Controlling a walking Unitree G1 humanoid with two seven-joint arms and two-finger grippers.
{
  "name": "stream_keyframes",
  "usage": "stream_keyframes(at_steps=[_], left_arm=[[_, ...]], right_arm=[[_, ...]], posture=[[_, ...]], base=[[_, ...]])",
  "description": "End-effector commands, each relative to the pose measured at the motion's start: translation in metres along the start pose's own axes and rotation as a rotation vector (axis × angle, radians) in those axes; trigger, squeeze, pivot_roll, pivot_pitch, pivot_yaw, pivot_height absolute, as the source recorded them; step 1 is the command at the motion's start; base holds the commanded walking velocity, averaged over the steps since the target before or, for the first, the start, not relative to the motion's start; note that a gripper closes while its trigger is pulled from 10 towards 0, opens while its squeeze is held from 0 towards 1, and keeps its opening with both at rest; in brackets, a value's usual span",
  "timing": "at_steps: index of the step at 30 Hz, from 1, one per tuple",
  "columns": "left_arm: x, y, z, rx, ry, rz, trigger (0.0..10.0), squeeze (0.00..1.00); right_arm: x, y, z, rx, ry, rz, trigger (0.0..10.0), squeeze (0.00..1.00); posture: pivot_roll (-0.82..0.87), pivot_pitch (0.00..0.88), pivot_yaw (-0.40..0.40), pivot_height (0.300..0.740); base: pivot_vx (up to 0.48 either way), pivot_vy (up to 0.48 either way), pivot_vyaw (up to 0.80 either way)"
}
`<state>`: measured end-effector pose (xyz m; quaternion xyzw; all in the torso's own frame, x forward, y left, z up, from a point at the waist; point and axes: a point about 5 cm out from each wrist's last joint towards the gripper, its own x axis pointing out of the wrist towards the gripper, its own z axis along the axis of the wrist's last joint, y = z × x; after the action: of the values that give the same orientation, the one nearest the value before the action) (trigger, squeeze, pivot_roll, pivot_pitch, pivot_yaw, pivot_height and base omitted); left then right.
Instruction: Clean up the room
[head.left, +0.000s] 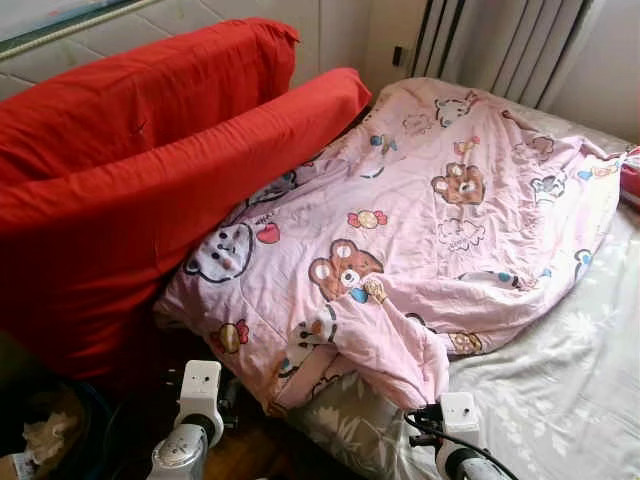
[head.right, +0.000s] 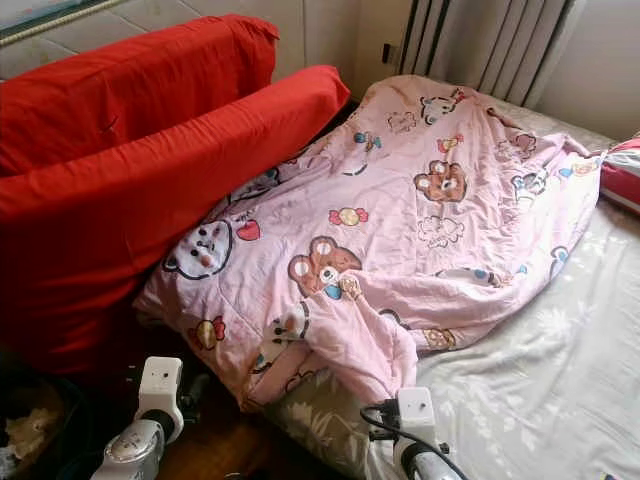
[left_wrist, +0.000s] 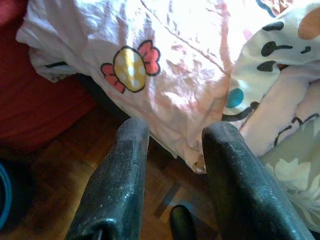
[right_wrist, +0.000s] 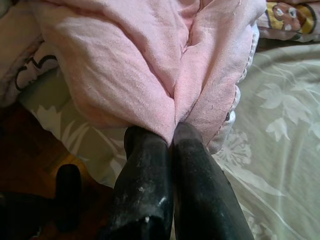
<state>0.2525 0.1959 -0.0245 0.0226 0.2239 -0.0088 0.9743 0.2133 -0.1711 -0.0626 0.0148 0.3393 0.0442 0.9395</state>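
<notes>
I read my right tool pinched closed on a fold of the pink cartoon quilt at the bed edge, my left tool spread open, holding nothing.

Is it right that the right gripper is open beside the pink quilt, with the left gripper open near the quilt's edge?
Not quite. The right gripper is shut on a fold of the quilt, as the right wrist view shows. The left gripper is open near the quilt's edge.

Left pincer fingers apart, above wooden floor, near pink cartoon-print quilt edge
</notes>
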Motion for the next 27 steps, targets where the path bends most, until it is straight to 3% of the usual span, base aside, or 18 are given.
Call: stream_keyframes(at_steps=[1, 27], left_arm=[[-0.004, 0.001, -0.007, -0.003, 0.017, 0.005, 10.0, 0.00], [-0.004, 0.003, -0.008, 0.005, 0.022, 0.007, 10.0, 0.00]], right_arm=[[-0.003, 0.001, -0.008, 0.004, 0.026, 0.001, 10.0, 0.00], [0.000, -0.002, 0.005, 0.012, -0.050, -0.035, 10.0, 0.00]], posture=[[0.01, 0.116, -0.025, 0.740], [0.02, 0.131, -0.021, 0.740]], base=[[-0.247, 0.000, 0.00], [-0.245, 0.000, 0.00]])
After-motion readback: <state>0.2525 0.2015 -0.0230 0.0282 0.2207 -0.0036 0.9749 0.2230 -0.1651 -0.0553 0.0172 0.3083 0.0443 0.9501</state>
